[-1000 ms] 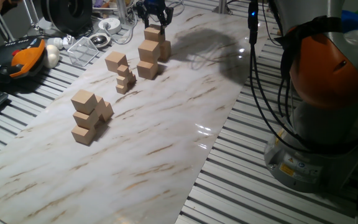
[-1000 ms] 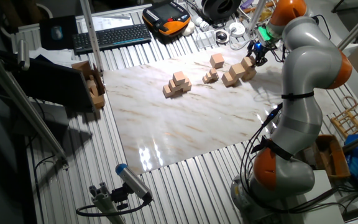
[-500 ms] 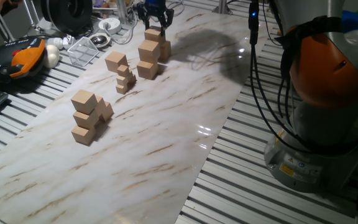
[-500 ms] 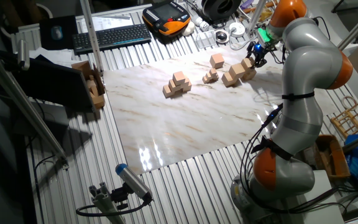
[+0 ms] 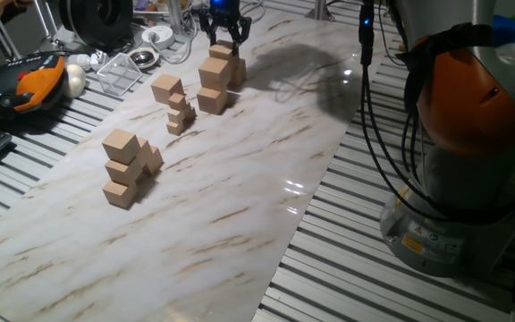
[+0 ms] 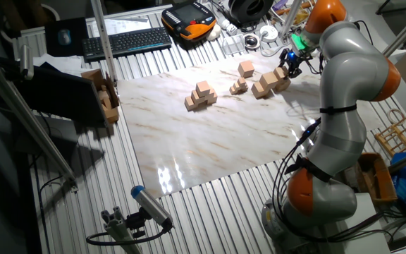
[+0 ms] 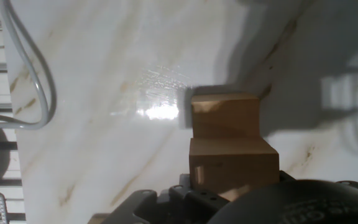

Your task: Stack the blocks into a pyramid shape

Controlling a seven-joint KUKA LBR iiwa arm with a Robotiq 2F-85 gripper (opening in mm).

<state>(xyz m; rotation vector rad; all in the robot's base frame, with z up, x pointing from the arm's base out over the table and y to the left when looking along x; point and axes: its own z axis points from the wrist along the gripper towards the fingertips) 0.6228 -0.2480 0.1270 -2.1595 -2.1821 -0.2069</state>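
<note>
Tan wooden blocks stand in groups on the marble board. At the far end is a stepped pile [image 5: 213,79] [image 6: 266,83] with a single block on top [image 5: 222,51]. My gripper [image 5: 223,36] [image 6: 288,65] is closed on that top block. In the hand view the top block [image 7: 232,167] sits close below the hand, a lower block [image 7: 224,115] shows beyond it, and dark gripper parts show along the bottom. One block [image 5: 165,87] [image 6: 245,68] stands alone. Another pile of blocks [image 5: 125,168] [image 6: 201,95] sits nearer the middle.
A heap of much smaller tan cubes [image 5: 181,113] [image 6: 239,86] lies between the groups. A clear plastic box [image 5: 123,72], cables and an orange pendant [image 5: 34,80] crowd the slatted table beside the board. The arm's base [image 5: 459,179] stands at the right.
The gripper has moved slightly down, holding the top block of the far pile. That block stays in the grip.
</note>
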